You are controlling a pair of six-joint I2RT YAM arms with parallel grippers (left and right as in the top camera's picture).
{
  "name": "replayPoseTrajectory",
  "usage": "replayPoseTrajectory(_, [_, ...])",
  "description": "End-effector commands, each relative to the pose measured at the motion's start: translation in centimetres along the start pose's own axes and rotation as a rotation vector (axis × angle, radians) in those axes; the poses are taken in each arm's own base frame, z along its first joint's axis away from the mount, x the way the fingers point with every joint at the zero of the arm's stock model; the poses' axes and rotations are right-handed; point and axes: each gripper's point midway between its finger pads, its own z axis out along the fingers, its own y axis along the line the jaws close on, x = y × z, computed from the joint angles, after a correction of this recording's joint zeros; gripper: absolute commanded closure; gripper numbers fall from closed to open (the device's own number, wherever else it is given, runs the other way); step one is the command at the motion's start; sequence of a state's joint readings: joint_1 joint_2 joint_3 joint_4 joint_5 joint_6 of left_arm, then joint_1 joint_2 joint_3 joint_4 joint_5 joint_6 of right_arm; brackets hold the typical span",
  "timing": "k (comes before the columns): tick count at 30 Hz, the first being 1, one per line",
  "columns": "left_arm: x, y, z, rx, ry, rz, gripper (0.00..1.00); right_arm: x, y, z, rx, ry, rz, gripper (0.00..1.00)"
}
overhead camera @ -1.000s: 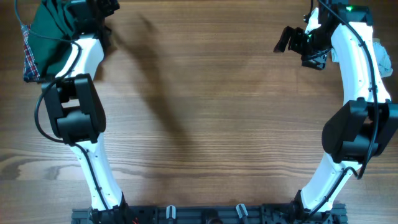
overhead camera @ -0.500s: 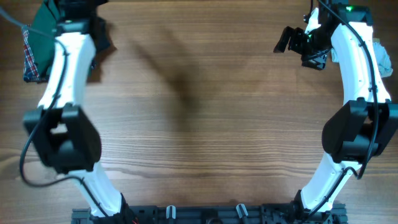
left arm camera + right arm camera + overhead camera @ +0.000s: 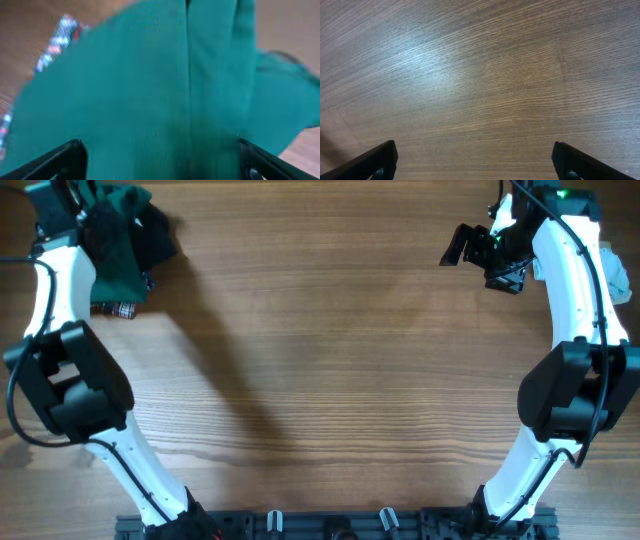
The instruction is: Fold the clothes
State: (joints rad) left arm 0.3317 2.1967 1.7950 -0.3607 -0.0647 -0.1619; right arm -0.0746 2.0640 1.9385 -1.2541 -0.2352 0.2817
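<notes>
At the far-left corner of the desk, the clothes lie bunched, dark green, with a plaid shirt peeking out at their edge. My left end effector hangs over them, spread wide, gripping nothing. Far right, my right end effector gapes wide over bare wood, empty.

The middle of your brown wooden table lies wide open, so pass either way. The bunched dark green fabric garment blocks the far-left corner, and a small pale cloth hugs the far-right edge.
</notes>
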Motion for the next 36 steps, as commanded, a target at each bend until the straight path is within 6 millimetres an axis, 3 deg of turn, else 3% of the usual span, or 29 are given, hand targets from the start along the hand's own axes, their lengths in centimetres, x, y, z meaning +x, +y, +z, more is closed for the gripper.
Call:
replayPoseTrajectory(1, [-0.5,-0.7,-0.7,0.02,-0.009,0.07,0.0,-0.1,0.4,-0.7,-0.004,-0.018,-0.028,0.0])
replayPoseTrajectory(6, [-1.9,1.1,-3.2,-0.107,-0.026,0.31,0.0,-0.3,0.4,-0.7,-0.006,-0.025,-0.03,0.0])
replayPoseTrajectory(8, [-3.2,1.4,-5.2,-0.148,-0.047,0.404,0.0,-0.4,0.5,-0.7,-0.007,-0.029,-0.031,0.0])
replayPoseTrajectory(12, [-5.6,0.7,-9.0,-0.127,-0.103,0.525,0.0,-0.4,0.5,-0.7,-0.008,-0.03,-0.031,0.0])
replayPoseTrajectory(15, [-5.0,-0.1,-10.3,-0.072,-0.072,0.643,0.0,-0.4,0.5,-0.7,-0.008,-0.029,-0.03,0.0])
replayPoseTrajectory(17, [-2.9,0.1,-10.0,-0.045,0.01,0.722,0.0,-0.4,0.5,-0.7,-0.007,-0.027,-0.031,0.0])
replayPoseTrajectory(19, [-1.0,-1.1,-9.4,0.052,0.058,0.769,0.0,-0.4,0.5,-0.7,-0.007,-0.028,-0.031,0.0])
replayPoseTrajectory(26, [0.5,-1.2,-7.6,0.053,0.1,0.901,0.0,-0.4,0.5,-0.7,-0.007,-0.029,-0.051,0.0])
replayPoseTrajectory(31, [1.7,0.6,-4.5,-0.054,0.154,0.937,0.0,-0.4,0.4,-0.7,-0.006,-0.029,-0.058,0.0])
replayPoseTrajectory(36, [3.4,0.9,-2.5,-0.052,0.201,0.965,0.0,-0.5,0.3,-0.7,0.004,-0.034,-0.058,0.0])
